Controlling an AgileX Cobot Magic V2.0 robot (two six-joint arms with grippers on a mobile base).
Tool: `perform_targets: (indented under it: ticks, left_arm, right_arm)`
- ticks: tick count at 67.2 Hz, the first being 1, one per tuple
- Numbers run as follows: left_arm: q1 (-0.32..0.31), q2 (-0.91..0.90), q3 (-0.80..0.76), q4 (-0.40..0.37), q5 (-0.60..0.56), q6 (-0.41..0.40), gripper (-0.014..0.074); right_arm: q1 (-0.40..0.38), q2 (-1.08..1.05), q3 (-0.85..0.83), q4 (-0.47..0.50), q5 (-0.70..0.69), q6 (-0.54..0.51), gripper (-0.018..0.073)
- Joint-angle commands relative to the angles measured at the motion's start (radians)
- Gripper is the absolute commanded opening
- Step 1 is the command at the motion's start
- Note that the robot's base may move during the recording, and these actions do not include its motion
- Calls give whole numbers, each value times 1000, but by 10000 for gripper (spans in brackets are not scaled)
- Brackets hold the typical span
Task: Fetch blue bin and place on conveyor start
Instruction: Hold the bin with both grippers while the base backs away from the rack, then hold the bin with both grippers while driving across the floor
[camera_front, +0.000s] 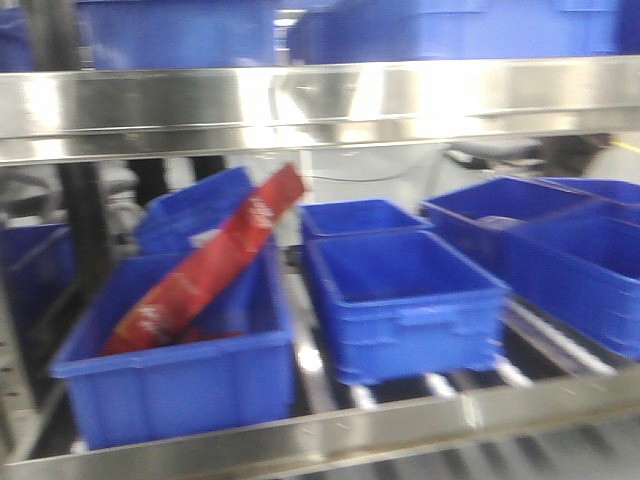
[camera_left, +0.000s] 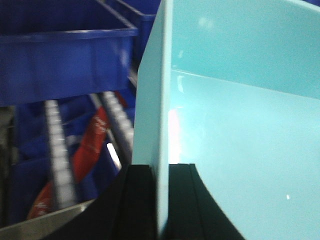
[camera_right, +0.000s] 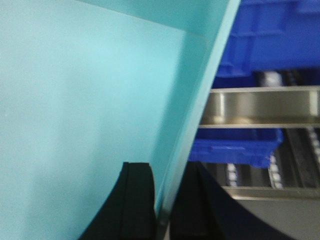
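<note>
The shelf opening is bounded above by a broad upper steel rail (camera_front: 320, 105) and below by a lower front rail (camera_front: 400, 425). Royal-blue crates crowd the level between them. The left crate (camera_front: 170, 385) has a red packet (camera_front: 205, 265) jutting above its rim, and the middle crate (camera_front: 405, 300) and right crates (camera_front: 580, 260) sit beside it. Only narrow strips of bare rollers (camera_front: 305, 355) separate them. In the wrist views, the blue bin (camera_left: 240, 140) has its walls filling the jaws of the left gripper (camera_left: 162, 172) and right gripper (camera_right: 165, 172).
</note>
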Motion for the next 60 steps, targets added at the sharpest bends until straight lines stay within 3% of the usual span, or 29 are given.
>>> perform_targets:
  ticks: [1,60]
  left_arm:
    - [0,-16,-8,-14,-67,-5,-111]
    - [0,-16,-8,-14,-67,-5,-111]
  right_arm:
    - [-1,-12,-10,-11,-28,-31,-153]
    - [-1,-12,-10,-11,-28,-31,-153]
